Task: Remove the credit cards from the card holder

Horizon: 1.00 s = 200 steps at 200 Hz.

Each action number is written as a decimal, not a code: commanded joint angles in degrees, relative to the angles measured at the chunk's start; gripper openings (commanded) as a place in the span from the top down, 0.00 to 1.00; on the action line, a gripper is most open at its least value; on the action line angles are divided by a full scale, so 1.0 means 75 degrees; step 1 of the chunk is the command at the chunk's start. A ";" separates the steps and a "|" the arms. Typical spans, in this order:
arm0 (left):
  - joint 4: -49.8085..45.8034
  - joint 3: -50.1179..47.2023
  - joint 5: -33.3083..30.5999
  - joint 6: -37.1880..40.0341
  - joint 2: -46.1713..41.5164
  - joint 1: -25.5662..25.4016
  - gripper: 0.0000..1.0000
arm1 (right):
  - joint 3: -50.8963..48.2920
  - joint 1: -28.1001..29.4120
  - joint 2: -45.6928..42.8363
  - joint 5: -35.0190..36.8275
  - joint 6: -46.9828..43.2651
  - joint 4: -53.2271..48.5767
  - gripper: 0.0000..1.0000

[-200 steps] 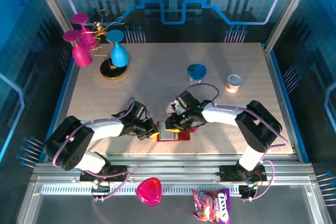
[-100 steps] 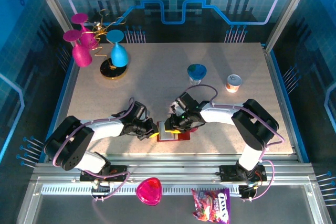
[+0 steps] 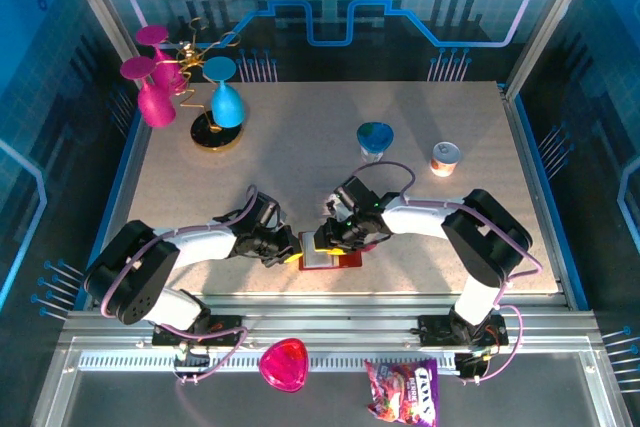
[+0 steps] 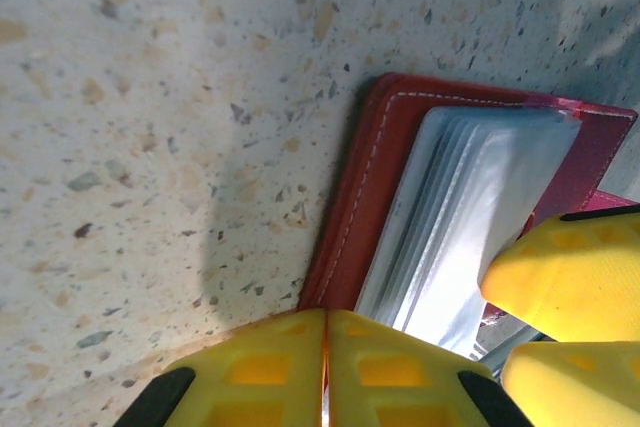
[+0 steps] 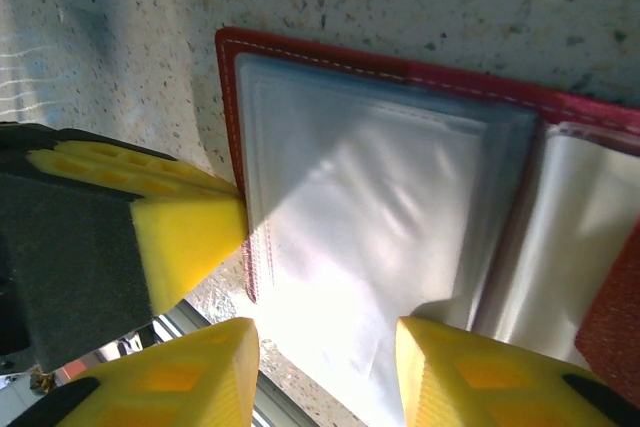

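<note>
Right fingers (image 5: 470, 372) seem slightly wider apart over the card holder (image 5: 320, 52).

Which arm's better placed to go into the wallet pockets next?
Right, likely. The right gripper is open over the wallet's clear pockets; the left gripper is shut, touching the wallet's edge.

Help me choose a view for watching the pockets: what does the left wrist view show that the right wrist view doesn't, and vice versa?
Left wrist: the left claw shut, pads pressed together at the dark red folding wallet's stitched edge, and the clear plastic pockets stacked edge-on. Right wrist: the right claw open over a flat pocket page, with the wallet's centre fold beside it. Shared: the wallet, the speckled table, some yellow of each claw.
</note>
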 commanded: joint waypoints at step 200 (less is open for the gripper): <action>0.0013 0.0554 0.0326 -0.0548 -0.0233 -0.0199 0.72 | -0.2233 -0.0569 0.0098 -0.1332 0.1560 0.4512 0.61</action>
